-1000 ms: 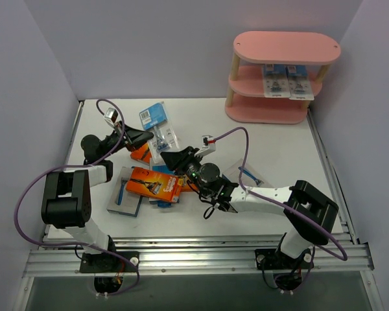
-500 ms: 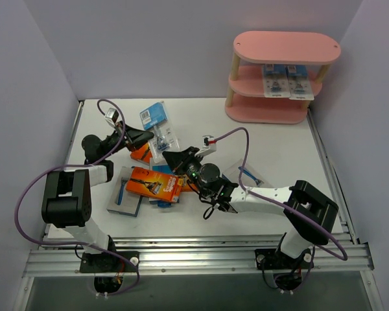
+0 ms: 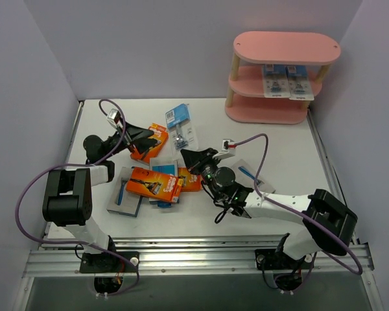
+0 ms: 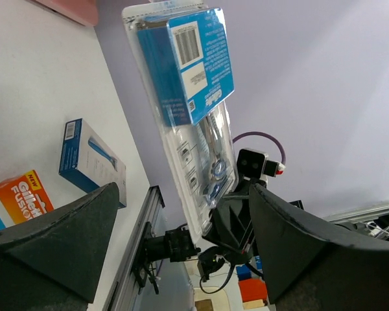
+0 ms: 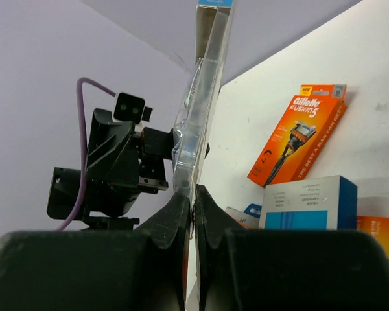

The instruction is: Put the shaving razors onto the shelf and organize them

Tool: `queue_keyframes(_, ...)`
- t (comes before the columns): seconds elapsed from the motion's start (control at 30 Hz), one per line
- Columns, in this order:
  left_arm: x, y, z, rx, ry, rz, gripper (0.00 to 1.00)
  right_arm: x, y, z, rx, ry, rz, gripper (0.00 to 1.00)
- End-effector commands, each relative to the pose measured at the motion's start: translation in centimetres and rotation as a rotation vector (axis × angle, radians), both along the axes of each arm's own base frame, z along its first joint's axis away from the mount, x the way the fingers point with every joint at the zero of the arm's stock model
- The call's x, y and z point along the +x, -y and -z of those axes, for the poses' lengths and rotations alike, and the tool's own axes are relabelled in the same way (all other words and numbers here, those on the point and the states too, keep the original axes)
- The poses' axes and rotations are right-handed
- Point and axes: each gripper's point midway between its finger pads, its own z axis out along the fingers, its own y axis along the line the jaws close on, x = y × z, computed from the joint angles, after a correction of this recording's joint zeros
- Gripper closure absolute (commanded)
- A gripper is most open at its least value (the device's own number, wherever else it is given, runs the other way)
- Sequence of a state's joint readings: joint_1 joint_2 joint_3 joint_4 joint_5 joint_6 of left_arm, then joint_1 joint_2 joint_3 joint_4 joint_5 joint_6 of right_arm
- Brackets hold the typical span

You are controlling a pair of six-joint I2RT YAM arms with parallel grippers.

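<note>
One blister card (image 3: 181, 125) pinched edge-on in the right pincer (image 3: 187, 153), held slanted above the worktop (image 3: 272, 146) | left pincer (image 3: 149, 137) wide open, empty, right by an orange box (image 3: 161, 131) | rest of the packs (image 3: 152, 184) heaped mid-worktop | two cards (image 3: 288, 83) sitting on the shelf (image 3: 285, 46), middle tier

Bright, even light; soft shadows

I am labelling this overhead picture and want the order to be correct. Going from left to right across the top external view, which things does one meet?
Blue-grey box at the heap's left edge → blister card held in the right fingers → pale box lying apart → pink shelf.
</note>
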State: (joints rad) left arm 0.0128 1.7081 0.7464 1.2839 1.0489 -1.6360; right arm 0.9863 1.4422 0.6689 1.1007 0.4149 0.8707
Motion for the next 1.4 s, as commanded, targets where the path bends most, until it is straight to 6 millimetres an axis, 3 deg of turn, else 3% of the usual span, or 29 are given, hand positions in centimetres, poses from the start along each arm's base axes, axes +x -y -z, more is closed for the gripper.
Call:
queue_keyframes(0.0,-0.1,-0.1,-0.7,0.037,0.102,-0.003,0.1,0.7,3.3,-3.5,0.105,0.049,0.097,1.0)
queue_keyframes(0.17,0.1,-0.1,0.1,0.067,0.077,-0.005,0.09,0.6,6.3,-3.4,0.104,0.039,0.146,1.0)
queue_keyframes(0.33,0.2,-0.1,0.2,0.087,0.074,-0.008,0.09,1.2,10.7,-1.4,0.072,0.001,0.226,1.0)
queue_keyframes(0.57,0.2,-0.1,0.0,0.113,0.098,-0.022,0.09,2.5,16.8,-2.0,0.042,-0.004,0.33,1.0)
queue_keyframes(0.67,0.2,-0.1,-0.2,0.131,0.11,-0.024,0.09,3.2,18.5,-2.1,0.037,-0.011,0.345,1.0)
queue_keyframes(0.83,0.3,-0.2,0.1,0.164,0.094,-0.035,0.09,4.6,19.7,-1.8,0.025,-0.025,0.324,1.0)
queue_keyframes(1.37,0.3,-0.1,0.1,0.183,0.096,-0.033,0.09,10.0,23.9,-5.2,-0.069,0.031,0.363,1.0)
